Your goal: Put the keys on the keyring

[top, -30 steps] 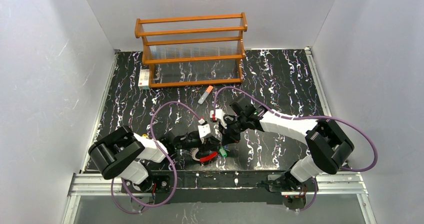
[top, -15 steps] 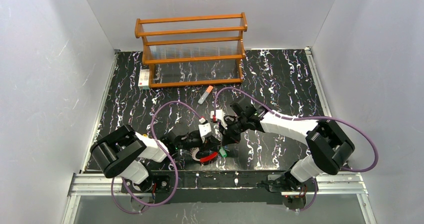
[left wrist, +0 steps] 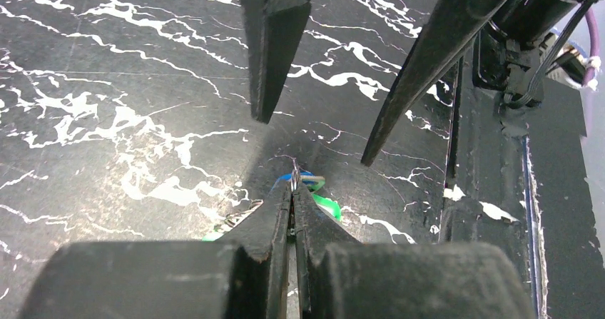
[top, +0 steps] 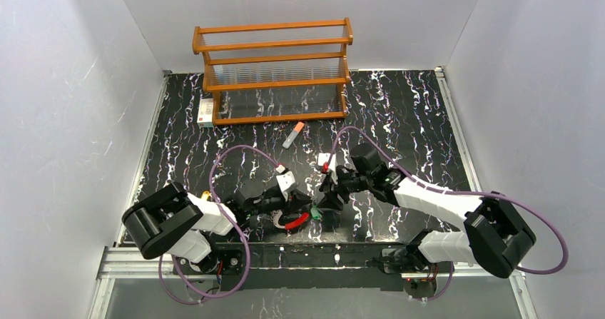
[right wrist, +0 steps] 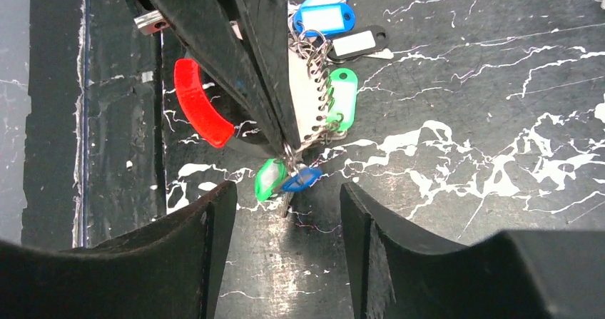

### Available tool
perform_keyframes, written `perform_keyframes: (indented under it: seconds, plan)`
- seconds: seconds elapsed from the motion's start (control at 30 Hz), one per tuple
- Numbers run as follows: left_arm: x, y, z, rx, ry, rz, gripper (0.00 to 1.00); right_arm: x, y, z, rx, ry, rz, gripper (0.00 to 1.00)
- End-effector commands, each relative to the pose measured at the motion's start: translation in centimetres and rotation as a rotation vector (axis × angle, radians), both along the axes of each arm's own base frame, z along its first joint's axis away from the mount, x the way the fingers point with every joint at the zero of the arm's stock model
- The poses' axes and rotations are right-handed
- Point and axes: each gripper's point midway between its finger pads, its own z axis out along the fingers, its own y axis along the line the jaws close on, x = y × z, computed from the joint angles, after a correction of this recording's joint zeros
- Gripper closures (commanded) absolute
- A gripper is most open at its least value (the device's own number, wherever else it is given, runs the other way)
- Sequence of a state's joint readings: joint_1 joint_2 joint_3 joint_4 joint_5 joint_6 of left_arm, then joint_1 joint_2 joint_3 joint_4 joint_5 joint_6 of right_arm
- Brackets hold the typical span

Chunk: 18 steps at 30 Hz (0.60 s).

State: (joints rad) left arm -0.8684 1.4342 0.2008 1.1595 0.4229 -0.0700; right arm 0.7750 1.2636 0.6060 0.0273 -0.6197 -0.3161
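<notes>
Low in the right wrist view, my right pincer (right wrist: 287, 190) now stands spread, off the keys (right wrist: 301, 180), while my left pincer (right wrist: 284, 142) still pinches the keyring (right wrist: 200, 112), so a key is likely threaded.

Blue, green keys (right wrist: 289, 180) bunched beside keyring (right wrist: 202, 113) (thick red section curved, leftward).

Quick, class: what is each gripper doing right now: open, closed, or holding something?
Left gripper: closed, pinching the keyring.
Right gripper: open, holding nothing.

Lab cell: white walls (top: 64, 83), wooden shelf (top: 275, 83)
</notes>
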Motion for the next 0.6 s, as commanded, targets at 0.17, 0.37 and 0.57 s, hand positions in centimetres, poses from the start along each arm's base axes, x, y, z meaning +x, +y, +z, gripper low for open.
perform_keyframes:
  seconds: [0.17,0.37,0.57]
  plan:
    - [0.4,0.5,4.6,-0.18,-0.075,0.069,1.0,0.3,0.4,3.8,0.227,-0.042,0.0,0.37]
    - [-0.5,0.2,5.9,-0.227,-0.1,0.014,1.0,-0.4,0.8,5.3,0.314,-0.034,0.06,0.41]
    - [-0.7,0.1,6.5,-0.251,-0.11,0.002,1.0,-0.5,1.1,5.4,0.336,-0.016,0.085,0.49]
